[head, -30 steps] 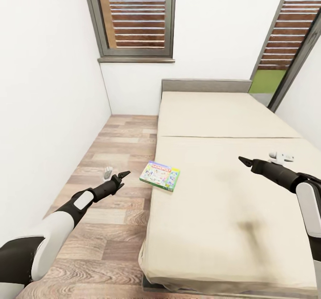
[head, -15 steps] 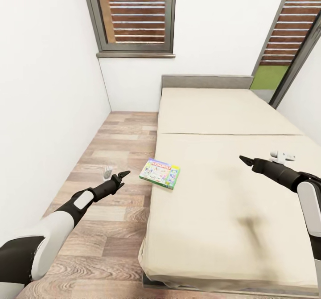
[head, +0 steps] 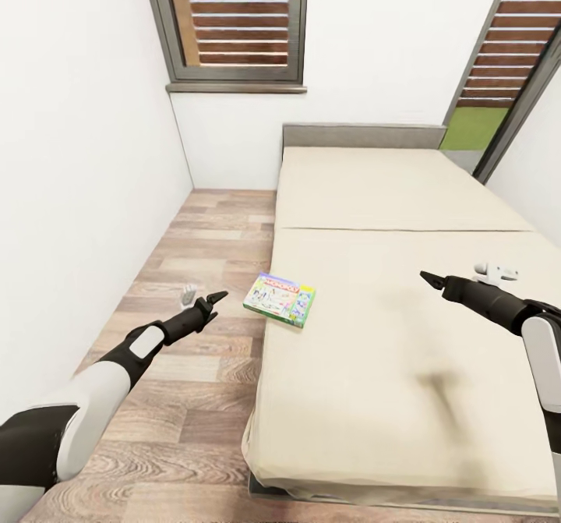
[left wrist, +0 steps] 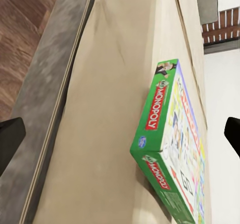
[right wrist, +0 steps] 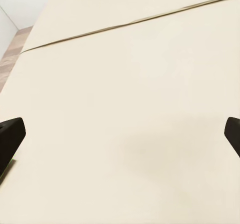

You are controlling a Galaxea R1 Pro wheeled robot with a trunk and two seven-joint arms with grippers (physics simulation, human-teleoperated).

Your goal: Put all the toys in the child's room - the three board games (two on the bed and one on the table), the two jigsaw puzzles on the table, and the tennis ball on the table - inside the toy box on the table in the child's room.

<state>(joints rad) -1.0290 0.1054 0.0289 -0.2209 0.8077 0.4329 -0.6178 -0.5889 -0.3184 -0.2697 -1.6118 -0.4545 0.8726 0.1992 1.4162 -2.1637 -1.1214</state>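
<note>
At the far left of the head view a white wall [head: 78,157] runs back to a corner, where a grey-framed window [head: 234,24] with brown slats sits high above the wood-plank floor [head: 195,398]. The left arm reaches forward over that floor, and the left gripper [head: 209,303] hangs above the planks just short of the bed's left edge; in the left wrist view its two dark fingertips [left wrist: 10,141] sit at opposite edges of the picture, so the jaws are spread wide with nothing between them. The small pale object [head: 188,295] close beside this gripper is part of the arm's own wrist. Next comes the board game [head: 280,298], a flat green-edged box lettered MONOPOLY, lying face up on the bed [head: 405,398] at its left edge, near the left gripper but apart from it. The left wrist view looks along the mattress side at the same box [left wrist: 172,149]. The beige mattress carries a seam across its middle and a grey headboard [head: 362,135] at the far end. Over the right part of the bed the right gripper [head: 430,278] hovers above the sheet; the right wrist view has its fingertips [right wrist: 10,134] wide apart over bare bedding [right wrist: 130,109]. A second slatted window [head: 506,47] stands at the far right
</note>
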